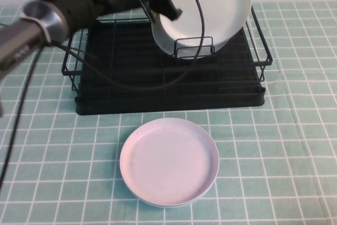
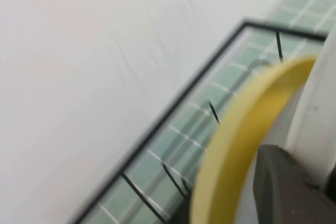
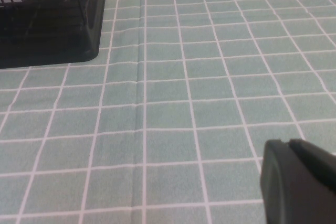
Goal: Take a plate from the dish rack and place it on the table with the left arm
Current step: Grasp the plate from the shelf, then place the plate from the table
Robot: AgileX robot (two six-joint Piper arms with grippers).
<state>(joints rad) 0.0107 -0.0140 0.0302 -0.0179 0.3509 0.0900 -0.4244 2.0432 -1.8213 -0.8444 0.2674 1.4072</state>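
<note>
At the top centre of the high view, the left gripper [image 1: 159,5] is clamped on the left edge of the plate [image 1: 210,9], which stands tilted in the back of the dish rack [image 1: 168,72]. Another plate [image 1: 169,162] lies on the table [image 1: 295,146] in front. The right gripper [image 3: 294,182] hangs low over bare cloth; I cannot tell its opening.

The left arm [image 1: 63,9] reaches across from the left, its left gripper [image 1: 160,1] clamped. The right gripper [image 3: 296,182] hangs low
</note>
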